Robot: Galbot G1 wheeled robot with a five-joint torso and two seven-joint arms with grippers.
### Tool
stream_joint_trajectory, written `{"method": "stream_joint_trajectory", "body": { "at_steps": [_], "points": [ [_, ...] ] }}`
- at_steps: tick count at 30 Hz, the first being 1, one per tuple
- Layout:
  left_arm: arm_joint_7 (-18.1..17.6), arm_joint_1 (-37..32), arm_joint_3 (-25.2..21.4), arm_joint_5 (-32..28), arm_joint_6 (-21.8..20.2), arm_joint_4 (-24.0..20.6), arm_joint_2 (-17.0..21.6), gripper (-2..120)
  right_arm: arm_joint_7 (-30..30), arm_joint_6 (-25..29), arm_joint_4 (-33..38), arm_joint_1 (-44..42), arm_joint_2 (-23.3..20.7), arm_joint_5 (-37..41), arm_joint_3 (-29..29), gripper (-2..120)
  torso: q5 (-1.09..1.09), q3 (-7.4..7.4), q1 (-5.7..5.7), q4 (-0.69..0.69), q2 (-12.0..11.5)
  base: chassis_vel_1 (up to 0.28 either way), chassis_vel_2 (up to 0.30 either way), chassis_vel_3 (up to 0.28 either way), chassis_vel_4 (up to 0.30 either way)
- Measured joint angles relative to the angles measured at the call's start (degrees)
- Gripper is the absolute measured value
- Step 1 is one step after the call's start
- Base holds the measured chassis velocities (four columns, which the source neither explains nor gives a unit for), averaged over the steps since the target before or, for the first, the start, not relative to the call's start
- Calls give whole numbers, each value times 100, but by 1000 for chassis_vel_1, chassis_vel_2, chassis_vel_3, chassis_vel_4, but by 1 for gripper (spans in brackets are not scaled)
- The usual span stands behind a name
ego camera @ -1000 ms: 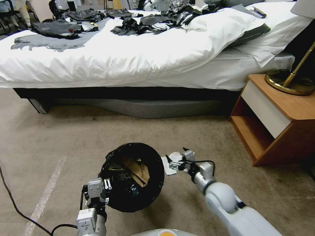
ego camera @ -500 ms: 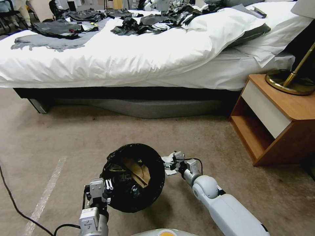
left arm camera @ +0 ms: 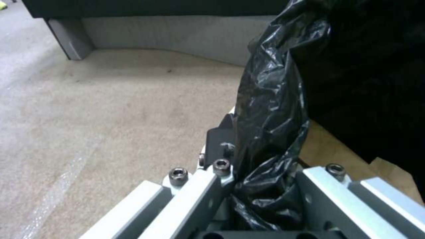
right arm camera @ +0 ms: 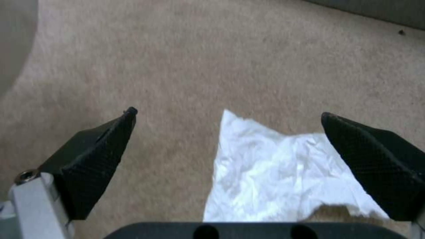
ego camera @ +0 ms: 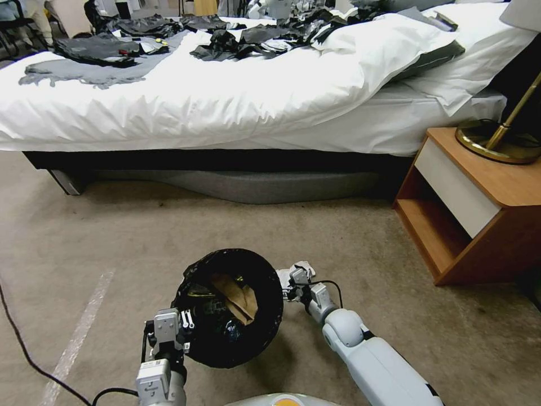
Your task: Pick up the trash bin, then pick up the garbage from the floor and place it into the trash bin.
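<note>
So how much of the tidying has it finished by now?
The left gripper already holds the trash bin by its bag-lined rim, and a brown paper bag lies inside. The right gripper hangs open over a white tissue lying on the carpet beside the bin. That tissue is not yet gripped or binned.

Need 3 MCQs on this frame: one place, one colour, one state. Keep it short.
1. Where does the white tissue lie?
A. on the bed
B. on the carpet, by the trash bin
C. inside the nightstand

2. What colour is the bag lining the trash bin?
A. black
B. blue
C. clear

3. How is the right hand?
A. shut on the tissue
B. open above the tissue
C. shut and empty

Answers: 1 B, the tissue sits on the carpet beside the bin. 2 A, crinkly black plastic folds over the rim, where the left hand clamps it. 3 B, both fingers stand apart, tissue between them.
</note>
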State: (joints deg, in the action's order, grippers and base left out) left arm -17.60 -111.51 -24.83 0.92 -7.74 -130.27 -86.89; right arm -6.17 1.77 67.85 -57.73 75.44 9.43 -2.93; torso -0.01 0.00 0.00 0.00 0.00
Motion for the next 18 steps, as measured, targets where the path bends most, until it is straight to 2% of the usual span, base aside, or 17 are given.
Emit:
{"method": "stream_joint_trajectory", "body": {
  "at_steps": [5, 18],
  "points": [
    [-2, 0, 4, 0, 6, 24, 5, 1, 21, 186, -245, -18, 10, -357, -2, 100, 1, 0, 0, 0, 0, 0, 0, 0, 0],
    [-7, -9, 3, 7, 8, 23, 23, 1, 50, 319, -705, 64, 91, -468, 60, 100, 0, 0, 0, 0, 0, 0, 0, 0, 0]
  ]
}}
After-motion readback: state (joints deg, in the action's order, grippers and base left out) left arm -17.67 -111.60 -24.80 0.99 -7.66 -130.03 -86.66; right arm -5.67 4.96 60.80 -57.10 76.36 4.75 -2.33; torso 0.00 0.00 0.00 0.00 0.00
